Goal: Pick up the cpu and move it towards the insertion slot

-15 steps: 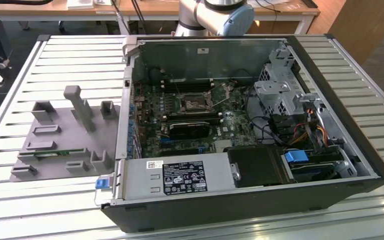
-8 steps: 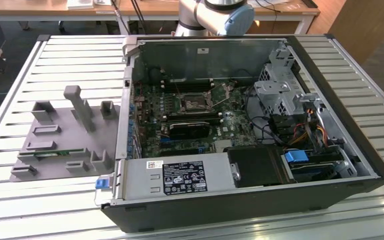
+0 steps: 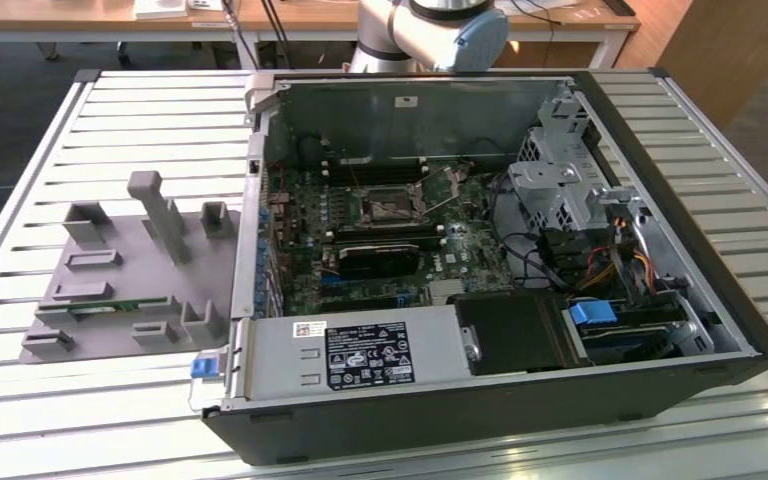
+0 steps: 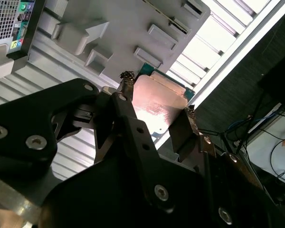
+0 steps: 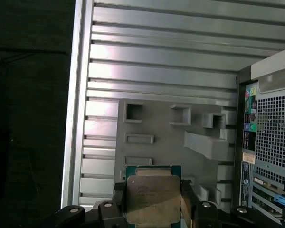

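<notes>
Clamping the cpu (image 5: pixel 152 199) by two opposite sides, the claw (image 5: pixel 153 187) hangs over the grey tray (image 5: pixel 152 121) near an edge of the slatted worktop (image 5: pixel 156 71).

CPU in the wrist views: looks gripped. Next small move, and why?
Probably carry it sideways toward the open black computer case. The gripper is shut on the silvery square cpu, which hangs above the grey moulded fixture tray, outside the case. The shiny-framed square insertion slot lies uncovered on the motherboard inside.
</notes>
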Controlling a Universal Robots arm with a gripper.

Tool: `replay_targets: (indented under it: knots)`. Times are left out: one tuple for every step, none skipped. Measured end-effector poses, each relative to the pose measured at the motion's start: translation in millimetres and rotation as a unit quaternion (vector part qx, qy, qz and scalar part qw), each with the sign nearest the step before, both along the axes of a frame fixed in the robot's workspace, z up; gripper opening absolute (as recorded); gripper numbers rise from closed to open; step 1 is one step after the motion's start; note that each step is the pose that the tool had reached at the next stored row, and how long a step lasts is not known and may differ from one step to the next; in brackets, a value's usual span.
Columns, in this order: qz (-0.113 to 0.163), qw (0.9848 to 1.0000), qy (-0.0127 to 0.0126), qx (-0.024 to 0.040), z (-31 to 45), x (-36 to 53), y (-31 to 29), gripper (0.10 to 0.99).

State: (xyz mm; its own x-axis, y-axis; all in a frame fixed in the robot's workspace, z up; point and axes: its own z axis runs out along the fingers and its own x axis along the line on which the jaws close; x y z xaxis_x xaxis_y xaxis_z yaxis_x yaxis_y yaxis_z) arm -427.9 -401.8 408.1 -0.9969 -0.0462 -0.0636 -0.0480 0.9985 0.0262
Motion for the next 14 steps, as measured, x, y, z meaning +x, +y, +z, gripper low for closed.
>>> replay_targets:
  knots:
    - [0.0,1.0,-0.0001,0.0,0.0,0.0,0.0,0.541]
    - [0.0,1.0,-0.0002,0.0,0.0,0.0,0.0,0.541]
    - [0.0,1.0,-0.0002,0.0,0.0,0.0,0.0,0.541]
    - [0.0,1.0,-0.0002,0.0,0.0,0.0,0.0,0.541]
    - [0.0,1.0,-0.0001,0.0,0.1,0.0,0.0,0.541]
    - [0.0,1.0,0.0,-0.0001,0.2,0.4,0.1,0.541]
    - [0.0,1.0,0.0,-0.0001,0.3,1.3,0.1,0.541]
    - [0.0,1.0,0.0,-0.0001,0.2,2.6,0.1,0.541]
    - [0.0,1.0,-0.0001,0.0,0.1,4.1,0.0,0.541]
    - [0.0,1.0,-0.0001,-0.0001,0.1,5.6,0.0,0.541]
    - [0.0,1.0,-0.0001,0.0,0.1,7.1,0.0,0.541]
    - [0.0,1.0,-0.0001,0.0,0.1,8.9,0.0,0.541]
    - [0.0,1.0,-0.0001,0.0,0.1,10.6,0.0,0.541]
    - [0.0,1.0,-0.0001,0.0,0.1,12.2,0.0,0.541]
